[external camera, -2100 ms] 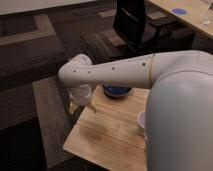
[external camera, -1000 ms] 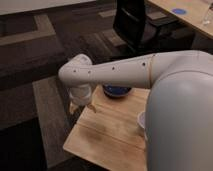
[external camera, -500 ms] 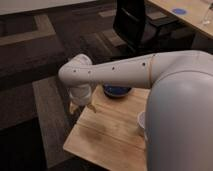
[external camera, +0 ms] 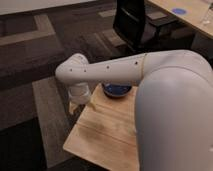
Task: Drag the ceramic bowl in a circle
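The ceramic bowl, with a glossy deep-blue inside and a dark rim, sits at the far edge of the wooden table. My white arm crosses in front of it and hides its far part. My gripper hangs at the table's far left corner, a little left of the bowl and apart from it. It looks open and holds nothing.
My arm's large white body covers the right side of the table. A black office chair stands beyond the table on dark carpet. A long desk with a blue disc runs at the back right.
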Robot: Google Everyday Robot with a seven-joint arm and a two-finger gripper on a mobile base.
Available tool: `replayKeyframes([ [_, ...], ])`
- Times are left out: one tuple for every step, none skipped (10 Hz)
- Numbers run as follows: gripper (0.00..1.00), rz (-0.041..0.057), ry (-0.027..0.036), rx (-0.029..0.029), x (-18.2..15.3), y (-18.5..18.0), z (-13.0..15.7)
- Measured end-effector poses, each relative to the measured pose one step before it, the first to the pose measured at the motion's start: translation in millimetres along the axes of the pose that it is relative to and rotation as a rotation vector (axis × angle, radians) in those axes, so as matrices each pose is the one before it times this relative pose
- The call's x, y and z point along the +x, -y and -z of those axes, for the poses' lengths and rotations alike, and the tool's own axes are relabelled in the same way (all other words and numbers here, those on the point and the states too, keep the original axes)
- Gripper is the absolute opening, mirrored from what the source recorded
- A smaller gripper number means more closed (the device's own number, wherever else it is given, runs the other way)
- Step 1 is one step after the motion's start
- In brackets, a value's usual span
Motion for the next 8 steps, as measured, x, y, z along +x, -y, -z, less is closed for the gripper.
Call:
replayKeyframes([
  [0.65,0.00671,-0.00678,-0.001,-11.29,11.42,1.24],
  [0.65,0.00574,-0.00389,-0.00385,-10.03,10.2,1.8],
  [0.65,0.01404,-0.00011,-0.01335,-14.99,15.25,3.34],
  [0.65,0.00601,-0.00219,-0.00193,-12.31,18.02,1.81],
  [0.65,0.00313,0.00488,0.00533,-17.17,23.08,3.34],
  [0.65,-0.00412,0.00857,0.00969,-15.21,25.24,4.34],
  [0.65,0.00057,0.00345,0.00226,-4.05,5.6,1.44],
  [0.65,0.00223,-0.00065,0.00008,-0.07,-1.4,-0.28],
])
